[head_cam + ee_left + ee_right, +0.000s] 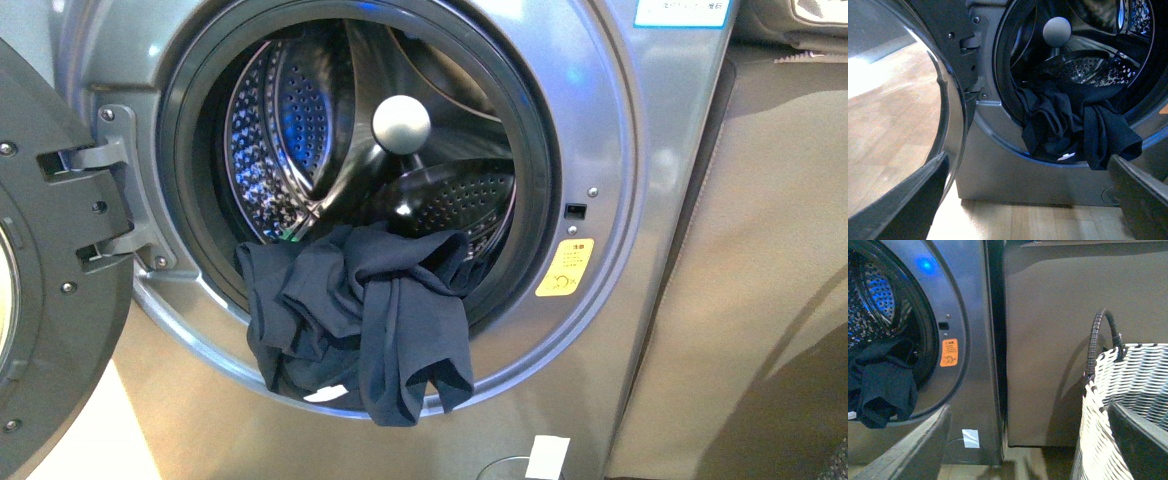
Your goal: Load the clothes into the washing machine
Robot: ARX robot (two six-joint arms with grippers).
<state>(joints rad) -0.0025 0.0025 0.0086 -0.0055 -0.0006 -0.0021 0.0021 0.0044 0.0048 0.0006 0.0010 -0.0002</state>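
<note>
The dark navy clothes [365, 310] hang half out of the washing machine [620, 150], draped over the lower rim of its porthole with a small white tag showing. Behind them the perforated steel drum [290, 120] is bare. In the left wrist view the clothes [1073, 125] lie ahead of my open left gripper [1030, 200], which holds nothing and sits low in front of the machine. The right wrist view shows the clothes [883, 380] far off to one side of my open, empty right gripper [1028, 445]. Neither gripper appears in the front view.
The dark grey door [50, 280] stands swung open at the left. A tan-covered box [760, 280] is right of the machine. A white woven basket [1128, 405] with a dark handle stands close by my right gripper. Pale wooden floor [893, 125] lies below.
</note>
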